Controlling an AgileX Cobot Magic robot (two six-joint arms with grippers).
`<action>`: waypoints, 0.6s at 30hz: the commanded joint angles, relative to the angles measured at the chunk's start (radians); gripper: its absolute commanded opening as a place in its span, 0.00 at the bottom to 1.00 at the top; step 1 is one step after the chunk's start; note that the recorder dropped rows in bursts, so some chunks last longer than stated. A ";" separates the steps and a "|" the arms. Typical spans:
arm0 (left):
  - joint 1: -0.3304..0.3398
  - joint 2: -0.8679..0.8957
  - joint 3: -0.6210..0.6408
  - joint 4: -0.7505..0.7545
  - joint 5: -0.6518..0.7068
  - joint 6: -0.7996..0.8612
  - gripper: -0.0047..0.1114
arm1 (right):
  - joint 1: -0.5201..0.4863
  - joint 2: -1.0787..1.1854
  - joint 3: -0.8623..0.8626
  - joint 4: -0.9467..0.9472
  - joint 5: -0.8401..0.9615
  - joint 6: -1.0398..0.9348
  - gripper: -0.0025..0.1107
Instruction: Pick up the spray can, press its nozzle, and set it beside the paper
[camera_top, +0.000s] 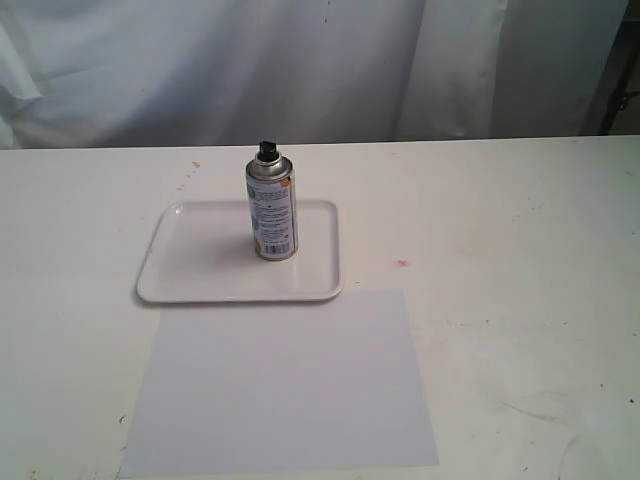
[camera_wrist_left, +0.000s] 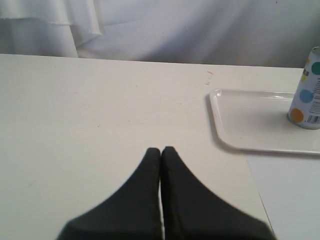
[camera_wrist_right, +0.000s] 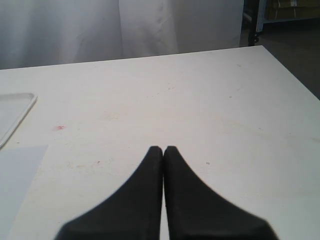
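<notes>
The spray can (camera_top: 271, 208) stands upright on a glossy white tray (camera_top: 200, 270), its black nozzle (camera_top: 267, 151) on top. Its dotted label also shows in the left wrist view, where the spray can (camera_wrist_left: 307, 92) sits at the frame's edge. The paper (camera_top: 280, 385) lies flat on the table just in front of the tray; a corner of the paper (camera_wrist_right: 17, 175) shows in the right wrist view. My left gripper (camera_wrist_left: 161, 149) is shut and empty over bare table, well apart from the can. My right gripper (camera_wrist_right: 163, 148) is shut and empty too. Neither gripper appears in the exterior view.
The white table (camera_top: 520, 230) ends at a right edge (camera_wrist_right: 290, 70) seen in the right wrist view. White curtains (camera_top: 300, 60) hang behind it. A small red mark (camera_top: 402, 263) lies right of the tray (camera_wrist_left: 250, 120).
</notes>
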 joint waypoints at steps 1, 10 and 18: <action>0.002 -0.003 0.004 0.010 0.005 0.009 0.04 | -0.003 -0.005 0.004 -0.011 0.000 0.002 0.02; 0.002 -0.003 0.004 0.005 0.005 0.009 0.04 | -0.003 -0.005 0.004 -0.011 0.000 0.002 0.02; 0.002 -0.003 0.004 0.000 0.003 0.009 0.04 | -0.003 -0.005 0.004 -0.011 0.000 0.002 0.02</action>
